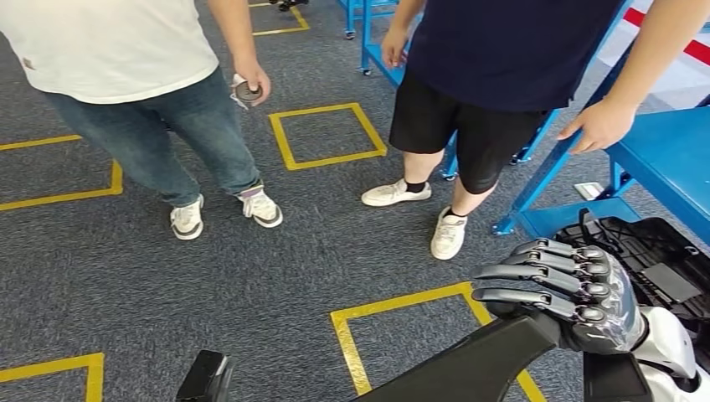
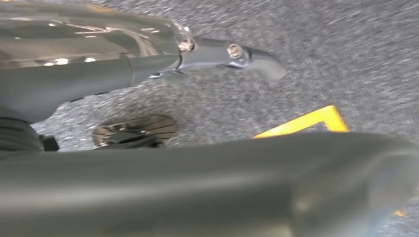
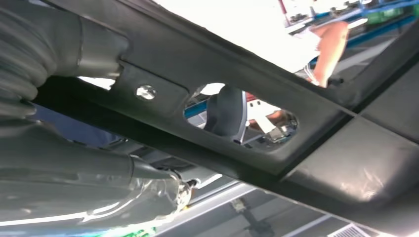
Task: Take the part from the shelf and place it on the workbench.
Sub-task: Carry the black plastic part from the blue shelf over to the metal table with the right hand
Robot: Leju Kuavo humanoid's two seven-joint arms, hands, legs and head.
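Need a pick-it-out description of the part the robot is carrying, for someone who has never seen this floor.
Start at the grey carpet marked with yellow tape squares, then go to the near right, in front of the blue workbench. There the robot's right hand grips a long black part running down toward the left. Unlike the ribbed black piece lying behind it, it is a smooth matte bar with an oval cutout.
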